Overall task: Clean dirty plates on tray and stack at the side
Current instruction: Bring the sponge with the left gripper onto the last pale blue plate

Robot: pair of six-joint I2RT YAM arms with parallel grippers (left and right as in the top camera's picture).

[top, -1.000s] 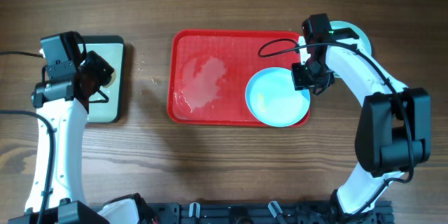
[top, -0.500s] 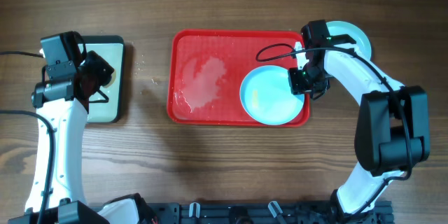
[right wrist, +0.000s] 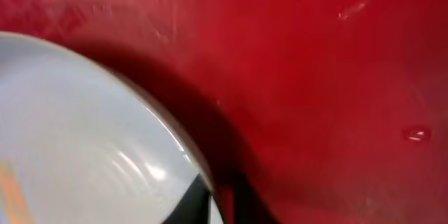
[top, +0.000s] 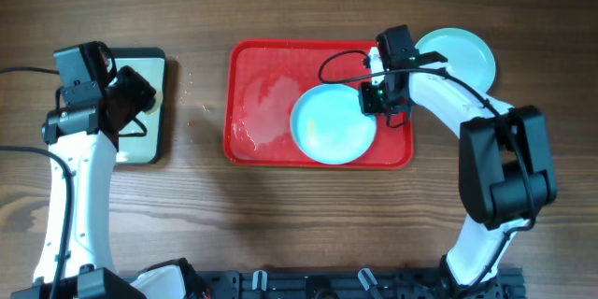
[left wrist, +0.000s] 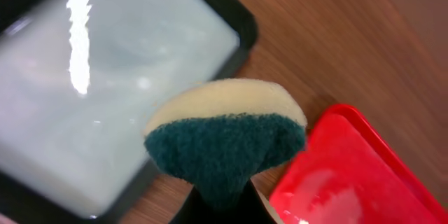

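A pale turquoise plate [top: 332,124] with a small yellowish smear lies on the red tray [top: 271,65], in its right half. My right gripper [top: 376,103] is closing on this plate's right rim; the wrist view shows the rim [right wrist: 105,133] a little above the tray [right wrist: 336,77]. A second turquoise plate [top: 462,54] lies on the table right of the tray. My left gripper [top: 131,103] is shut on a sponge [left wrist: 227,140], yellow with a dark green face, over the small pale-green tray [top: 145,135]. The white plate is out of view.
The small black-rimmed pale-green tray [left wrist: 91,91] lies at the far left of the wooden table. A wet patch [top: 271,107] shines on the red tray's left half. The right arm's cable [top: 341,61] loops over the tray.
My right gripper has dragged the turquoise plate leftward across the red tray, from the right corner towards the middle. The left arm has not moved.
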